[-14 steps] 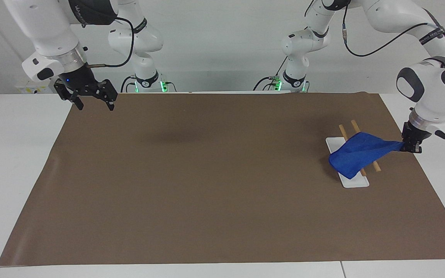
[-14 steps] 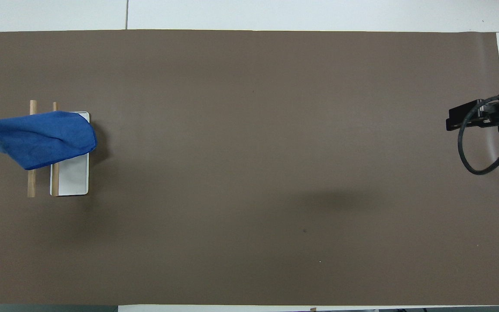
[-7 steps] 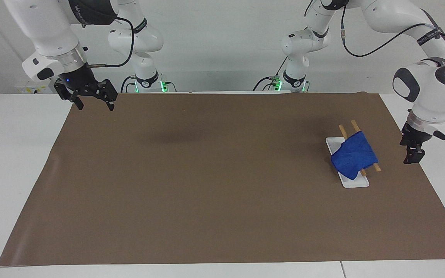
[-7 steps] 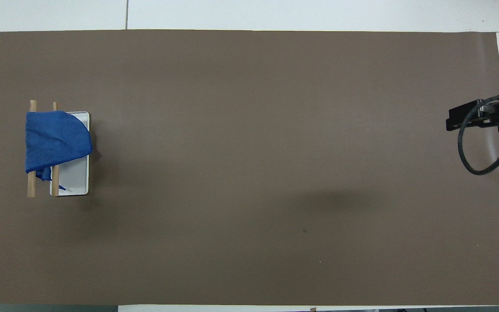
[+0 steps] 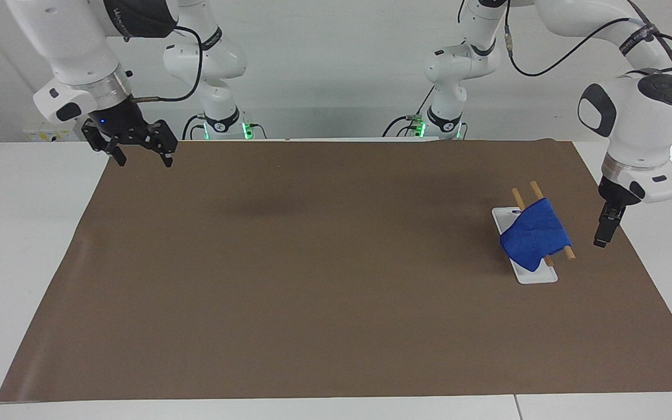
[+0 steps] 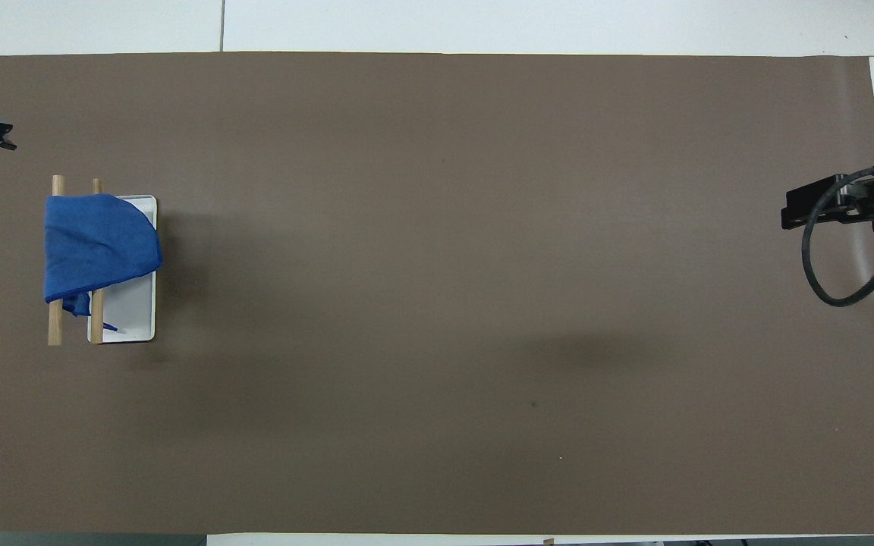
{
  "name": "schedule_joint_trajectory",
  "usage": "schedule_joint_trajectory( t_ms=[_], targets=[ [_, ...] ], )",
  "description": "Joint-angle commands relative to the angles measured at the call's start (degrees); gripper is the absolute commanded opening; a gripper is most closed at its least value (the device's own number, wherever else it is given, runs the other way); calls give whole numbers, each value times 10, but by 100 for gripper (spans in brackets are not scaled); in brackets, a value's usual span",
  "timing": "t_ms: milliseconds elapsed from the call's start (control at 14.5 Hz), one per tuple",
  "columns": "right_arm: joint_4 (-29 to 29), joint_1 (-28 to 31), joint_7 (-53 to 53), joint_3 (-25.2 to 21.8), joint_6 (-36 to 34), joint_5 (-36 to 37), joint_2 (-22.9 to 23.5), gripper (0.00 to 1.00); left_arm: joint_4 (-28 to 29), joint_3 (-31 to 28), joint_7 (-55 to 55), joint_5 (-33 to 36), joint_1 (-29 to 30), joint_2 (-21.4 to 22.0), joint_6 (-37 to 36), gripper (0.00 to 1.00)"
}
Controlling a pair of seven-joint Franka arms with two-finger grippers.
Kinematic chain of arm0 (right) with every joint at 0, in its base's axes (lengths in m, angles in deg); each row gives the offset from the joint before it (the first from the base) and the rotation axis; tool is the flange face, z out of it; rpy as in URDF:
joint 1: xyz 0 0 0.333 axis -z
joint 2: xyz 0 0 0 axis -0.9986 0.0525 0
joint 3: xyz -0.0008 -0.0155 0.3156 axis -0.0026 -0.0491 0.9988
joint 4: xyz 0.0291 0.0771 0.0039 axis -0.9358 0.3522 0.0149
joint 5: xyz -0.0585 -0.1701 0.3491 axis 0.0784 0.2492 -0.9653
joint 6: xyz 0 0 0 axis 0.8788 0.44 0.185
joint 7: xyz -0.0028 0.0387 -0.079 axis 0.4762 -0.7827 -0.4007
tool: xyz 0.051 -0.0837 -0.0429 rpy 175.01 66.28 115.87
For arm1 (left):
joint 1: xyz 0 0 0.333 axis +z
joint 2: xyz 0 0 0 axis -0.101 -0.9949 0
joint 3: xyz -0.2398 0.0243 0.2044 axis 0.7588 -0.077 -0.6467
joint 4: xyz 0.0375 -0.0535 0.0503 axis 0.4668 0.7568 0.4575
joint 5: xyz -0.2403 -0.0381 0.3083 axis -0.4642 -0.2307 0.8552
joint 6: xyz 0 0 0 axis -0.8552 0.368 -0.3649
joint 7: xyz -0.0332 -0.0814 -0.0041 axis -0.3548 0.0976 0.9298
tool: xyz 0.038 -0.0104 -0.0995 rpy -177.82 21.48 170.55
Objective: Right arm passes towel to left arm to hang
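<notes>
The left gripper [image 5: 602, 232] has let go (jaws apart, empty), leaving the towel [image 5: 535, 234] draped over the rack [image 5: 568, 252], apparently hung.

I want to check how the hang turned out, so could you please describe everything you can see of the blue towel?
The towel is a small bright blue cloth, soft and rumpled. It lies draped over two parallel wooden rods of a rack with a white base, toward the left arm's end of the table. One side hangs rounded over the base; a corner droops between the rods, a thin blue loop reaching the base. No gripper touches it.
</notes>
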Motion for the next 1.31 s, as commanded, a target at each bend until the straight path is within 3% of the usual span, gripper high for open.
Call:
schedule_joint_trajectory(
  t_ms=[0,346,691,1244],
  targets=[
    [17,4,-6,4,7,7,-14,100,8,2,-98,-29,-32,16,-23,100],
    [24,4,-6,4,5,16,-18,100,12,2,-192,-88,-88,24,-49,100],
    [24,4,-6,4,8,16,-18,100,7,3,-250,-118,-119,46,-128,100],
    [25,4,-6,4,11,16,-18,100,-41,-6,-304,-139,-96,71,-230,100]
  ],
)
